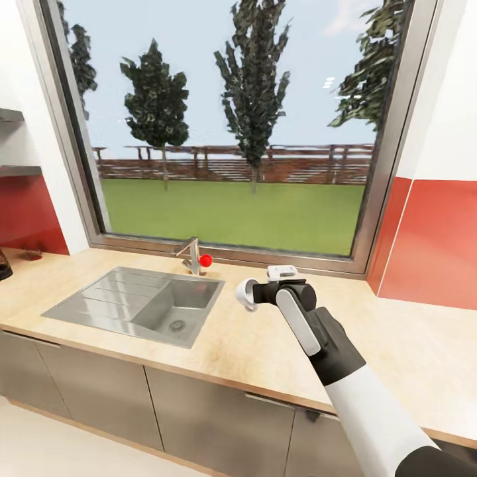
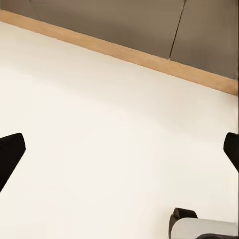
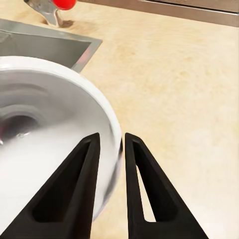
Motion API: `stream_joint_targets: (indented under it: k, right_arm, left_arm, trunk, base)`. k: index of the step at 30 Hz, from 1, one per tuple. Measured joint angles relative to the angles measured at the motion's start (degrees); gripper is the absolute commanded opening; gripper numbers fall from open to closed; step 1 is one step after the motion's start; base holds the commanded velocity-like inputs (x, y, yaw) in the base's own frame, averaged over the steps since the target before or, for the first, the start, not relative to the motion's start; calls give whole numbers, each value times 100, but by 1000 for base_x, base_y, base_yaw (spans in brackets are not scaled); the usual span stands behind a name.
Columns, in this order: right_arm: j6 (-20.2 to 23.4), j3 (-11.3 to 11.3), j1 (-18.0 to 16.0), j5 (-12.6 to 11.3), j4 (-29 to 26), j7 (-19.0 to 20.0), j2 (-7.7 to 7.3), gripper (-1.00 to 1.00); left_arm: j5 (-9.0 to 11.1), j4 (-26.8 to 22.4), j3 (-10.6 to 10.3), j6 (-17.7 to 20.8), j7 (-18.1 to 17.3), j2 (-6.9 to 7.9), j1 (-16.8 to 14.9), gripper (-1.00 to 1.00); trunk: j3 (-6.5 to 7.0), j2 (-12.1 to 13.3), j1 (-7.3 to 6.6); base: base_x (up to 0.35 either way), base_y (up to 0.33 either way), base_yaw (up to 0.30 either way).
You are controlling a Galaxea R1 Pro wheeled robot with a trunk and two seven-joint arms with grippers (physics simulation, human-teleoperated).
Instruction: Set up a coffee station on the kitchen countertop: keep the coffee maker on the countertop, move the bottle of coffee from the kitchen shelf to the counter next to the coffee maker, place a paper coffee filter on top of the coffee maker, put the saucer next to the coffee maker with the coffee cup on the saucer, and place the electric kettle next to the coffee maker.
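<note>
Right pincer (image 3: 110,164) clamps the white cup (image 3: 45,129) rim above the bench (image 1: 411,358), sink (image 1: 139,301) at nine o'clock; left pincer (image 2: 119,149) gapes wide.

cup (image 3: 50,129) cut off by frame edge, dark object (image 1: 4,268) cropped at counter's end

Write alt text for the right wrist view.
The right gripper pinches the rim of a white cup between its two black fingers, above a tan counter. A sink corner and red-knobbed faucet lie beyond.
</note>
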Motion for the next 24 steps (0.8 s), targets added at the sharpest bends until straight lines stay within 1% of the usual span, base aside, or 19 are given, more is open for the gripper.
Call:
stream_joint_targets:
  k: [1,2,3,4,6,9,14,24]
  right_arm:
    - [0,0,0,-2,-3,0,0,-100]
    - [0,-1,0,-3,-4,0,1,-100]
    - [0,-4,0,-3,-5,0,1,-100]
    - [-1,-5,-1,-4,-6,0,1,-100]
    - [-3,-8,-1,-12,-10,11,5,-100]
    - [1,-10,-1,-4,-15,0,7,-100]
    - [1,-16,-1,-3,-17,1,8,-100]
    - [-2,-19,-1,-10,-17,12,9,-100]
  left_arm:
    - [245,0,0,12,-245,85,-9,100]
    - [351,0,-6,14,-345,119,-11,100]
    - [516,-1,-6,16,-483,159,-7,100]
    - [626,-2,-16,15,-571,181,2,100]
    - [722,-2,-44,10,-644,197,11,100]
    - [789,2,-78,-1,-694,207,17,100]
    - [816,9,-87,-3,-714,210,20,100]
    - [837,28,-16,4,-718,212,22,100]
  trunk:
    - [-2,0,0]
    - [-5,0,0]
    - [-8,0,0]
    - [-12,0,0]
    - [-19,0,0]
    - [-31,0,0]
    - [-51,-1,0]
    - [-92,-1,0]
  base:
    - [-1,0,115]
    - [0,0,154]
    - [0,0,183]
    - [0,0,194]
    - [0,0,211]
    - [0,0,225]
    - [0,0,233]
    - [0,0,235]
